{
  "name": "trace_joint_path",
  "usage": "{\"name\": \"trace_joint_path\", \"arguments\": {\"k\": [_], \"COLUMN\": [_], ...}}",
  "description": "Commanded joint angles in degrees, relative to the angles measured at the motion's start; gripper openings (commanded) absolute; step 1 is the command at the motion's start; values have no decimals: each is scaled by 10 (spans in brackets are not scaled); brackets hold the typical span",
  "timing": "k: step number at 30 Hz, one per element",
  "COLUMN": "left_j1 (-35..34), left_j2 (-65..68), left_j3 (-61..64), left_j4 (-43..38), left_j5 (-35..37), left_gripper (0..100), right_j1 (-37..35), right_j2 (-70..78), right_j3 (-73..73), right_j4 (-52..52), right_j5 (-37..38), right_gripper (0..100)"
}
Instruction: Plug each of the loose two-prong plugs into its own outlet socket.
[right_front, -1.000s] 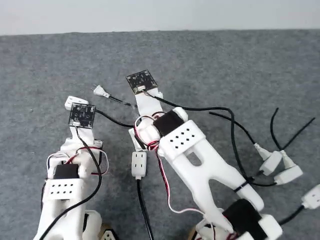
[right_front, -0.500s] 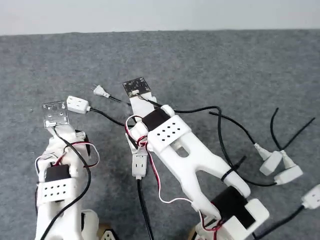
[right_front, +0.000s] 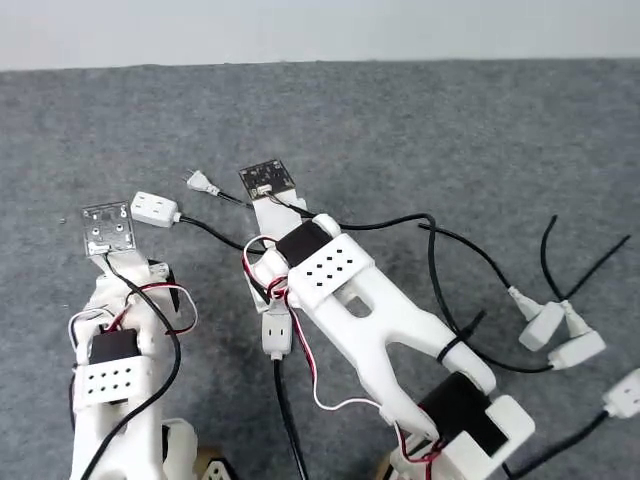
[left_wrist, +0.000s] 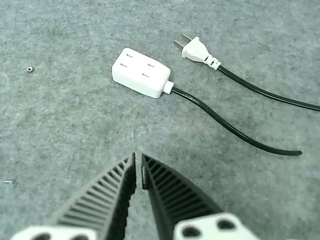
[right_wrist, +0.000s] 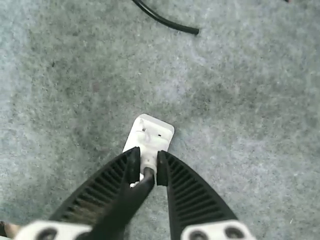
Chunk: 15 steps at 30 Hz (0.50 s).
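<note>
Left gripper (left_wrist: 138, 160) is pinched almost together, just a sliver of gap between the ribbed fingers and nothing in it, hanging low over the grey carpet (right_front: 450, 130). Right ahead of its tips sits the near socket (left_wrist: 141, 73), slots facing up. Just beyond that, on the side toward the other arm, lies the loose plug (left_wrist: 196, 48). That's the bit that matters imo: the plug is flat on the carpet, near the socket but not touching. Its long axis runs roughly parallel to the socket's long side, prongs pointing away from the right arm, and its cord (left_wrist: 265, 92) trails off toward that arm. So the prongs aren't aimed at the slots at all, and I reckon they'd have to be tipped downward to go in. The right gripper (right_wrist: 147, 153) is narrow too, but it's closed round a white plug held over a second socket (right_wrist: 150, 134) lying on the carpet between the two arms, closer in to the bases. From overhead the right arm's head looks closer to the plug, but with that one busy I'd call the left the nearer free one. It'd need to open up first and come in across the plug's short width. More white cord ends (right_front: 545, 323) sit well off to the right.
</note>
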Motion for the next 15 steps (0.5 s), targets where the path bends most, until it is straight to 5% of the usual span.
{"name": "trace_joint_path", "arguments": {"k": [1,15], "left_j1": [-2,-3], "left_j2": [-11,-11], "left_j3": [-13,-13], "left_j4": [-16,-16], "left_j5": [1,1], "left_gripper": [13,13], "right_j1": [-4,-7], "right_j2": [-2,76], "right_j3": [-8,-16], "right_j4": [-17,-22], "right_j5": [-5,13], "right_gripper": [8,8]}}
